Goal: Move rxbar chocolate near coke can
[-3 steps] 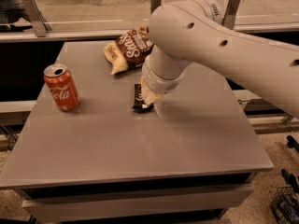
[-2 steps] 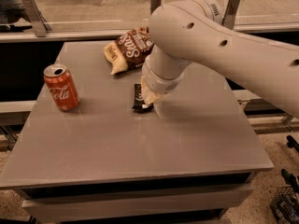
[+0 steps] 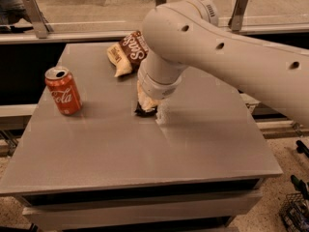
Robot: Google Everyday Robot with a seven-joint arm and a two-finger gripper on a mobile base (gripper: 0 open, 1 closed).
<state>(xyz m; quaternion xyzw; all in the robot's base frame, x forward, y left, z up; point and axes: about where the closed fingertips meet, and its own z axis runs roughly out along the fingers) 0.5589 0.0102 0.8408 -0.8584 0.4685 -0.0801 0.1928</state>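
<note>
The gripper is down at the middle of the surface, right on the bar. The bar peeks out under it. I cannot tell if the jaws are apart or together. The can stands well apart, to the left.

The gripper is down over the rxbar chocolate, apparently touching it, well apart from the coke can.
</note>
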